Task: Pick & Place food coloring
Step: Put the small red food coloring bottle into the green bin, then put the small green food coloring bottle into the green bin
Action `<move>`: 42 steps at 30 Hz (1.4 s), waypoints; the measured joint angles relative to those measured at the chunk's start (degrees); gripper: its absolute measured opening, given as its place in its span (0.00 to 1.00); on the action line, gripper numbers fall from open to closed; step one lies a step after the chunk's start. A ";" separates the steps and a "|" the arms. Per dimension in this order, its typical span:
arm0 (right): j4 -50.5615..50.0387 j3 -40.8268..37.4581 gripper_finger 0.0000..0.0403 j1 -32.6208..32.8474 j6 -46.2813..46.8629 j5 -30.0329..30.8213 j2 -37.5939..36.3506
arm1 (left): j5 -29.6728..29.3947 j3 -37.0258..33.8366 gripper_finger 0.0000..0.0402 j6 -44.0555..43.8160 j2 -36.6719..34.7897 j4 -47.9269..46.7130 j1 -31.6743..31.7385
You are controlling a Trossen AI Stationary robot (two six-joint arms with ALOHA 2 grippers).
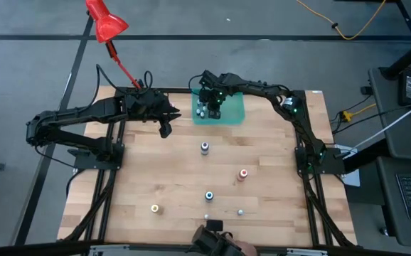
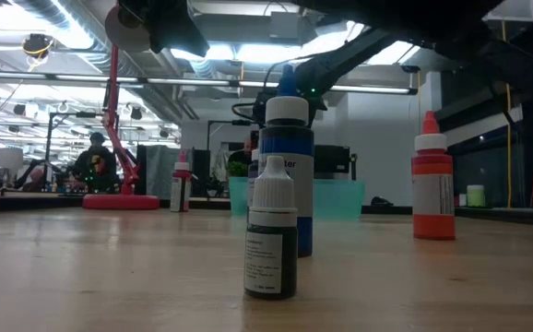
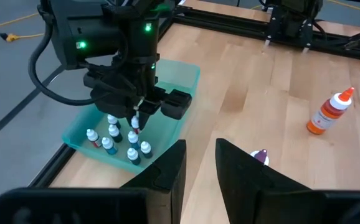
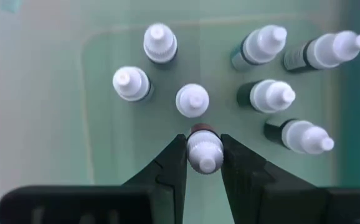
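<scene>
Wooden tabletop under you, operator, with the teal tray (image 1: 235, 112) at its far edge and loose food coloring bottles scattered over the near half: a purple-capped one (image 1: 205, 147), a red-orange one (image 1: 243, 173), a blue one (image 1: 209, 195) and a yellow one (image 1: 155, 208). Your right gripper (image 4: 203, 163) hung directly over the tray, and it was the nearer arm by far to the drop spot. Its fingers were pinched narrow on a small white-capped bottle (image 4: 203, 149), upright, its long axis running straight down toward the tray floor. That held bottle sat just beside seven others already standing in the tray, the closest (image 4: 192, 100) right next to it, so the gap for setting down looked tight and a bump seemed possible. Your left gripper (image 3: 198, 163) waited near the tray's left side, fingers narrowly parted, nothing between them, with the purple bottle (image 3: 259, 155) standing ahead of and well below its tips.
</scene>
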 joint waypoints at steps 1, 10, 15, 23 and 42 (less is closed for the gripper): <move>0.13 0.00 0.22 0.00 0.14 -0.21 0.00 | 0.00 0.00 0.20 -0.14 0.00 0.01 0.00; -0.33 -0.07 0.22 -0.15 1.66 -2.92 0.70 | 0.00 0.00 0.20 -0.85 0.00 0.00 0.01; -0.29 -0.04 0.22 -0.22 2.41 -3.03 1.46 | 0.00 0.00 0.20 -0.87 0.00 0.01 0.00; -0.42 -0.04 0.30 -0.26 2.53 -2.98 1.49 | 0.00 0.00 0.20 -0.87 0.00 -0.01 0.02; -9.24 -0.04 0.41 -0.24 2.49 -1.43 -4.67 | 0.31 0.00 0.20 0.10 0.00 -0.04 0.02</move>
